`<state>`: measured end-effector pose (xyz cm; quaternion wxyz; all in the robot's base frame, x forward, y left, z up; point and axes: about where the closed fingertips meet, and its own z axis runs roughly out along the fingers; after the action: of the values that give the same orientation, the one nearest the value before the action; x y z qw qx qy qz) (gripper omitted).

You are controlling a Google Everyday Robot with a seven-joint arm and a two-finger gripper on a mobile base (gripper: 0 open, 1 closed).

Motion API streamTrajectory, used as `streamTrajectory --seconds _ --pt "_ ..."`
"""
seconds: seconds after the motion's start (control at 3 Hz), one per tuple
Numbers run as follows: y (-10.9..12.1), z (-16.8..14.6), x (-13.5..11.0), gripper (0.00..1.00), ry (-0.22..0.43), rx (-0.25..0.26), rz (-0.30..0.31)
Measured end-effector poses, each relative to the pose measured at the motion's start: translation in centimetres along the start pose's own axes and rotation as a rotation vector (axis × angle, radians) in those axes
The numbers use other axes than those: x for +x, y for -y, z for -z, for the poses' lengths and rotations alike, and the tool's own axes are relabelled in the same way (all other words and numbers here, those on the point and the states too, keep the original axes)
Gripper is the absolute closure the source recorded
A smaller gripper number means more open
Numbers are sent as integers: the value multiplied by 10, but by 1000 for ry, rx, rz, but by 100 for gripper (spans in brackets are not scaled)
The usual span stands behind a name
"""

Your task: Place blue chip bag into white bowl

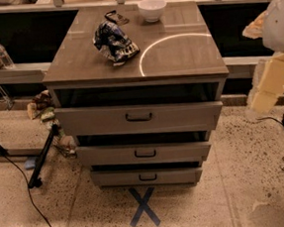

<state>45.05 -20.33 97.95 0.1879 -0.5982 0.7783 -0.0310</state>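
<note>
The blue chip bag (114, 41) lies crumpled on the left half of the grey cabinet top (186, 57), dark blue with white and black markings. The white bowl (152, 9) stands upright at the back middle of the top, to the right of and behind the bag, apart from it. My gripper (272, 85) shows as a blurred cream shape at the right edge of the view, beside the cabinet's right side and above its top, well away from bag and bowl. It holds nothing that I can see.
A small flat dark object with a thin loop (117, 17) lies behind the bag. The cabinet has three drawers (138, 118) partly pulled out. A tripod leg (41, 156) and cables lie on the floor at left, a blue X mark (143, 206) in front.
</note>
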Motion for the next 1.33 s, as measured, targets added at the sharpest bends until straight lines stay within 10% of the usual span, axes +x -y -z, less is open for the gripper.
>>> streamTrajectory --seconds 1.33 --pt "87 -68 -109 0 427 199 -275"
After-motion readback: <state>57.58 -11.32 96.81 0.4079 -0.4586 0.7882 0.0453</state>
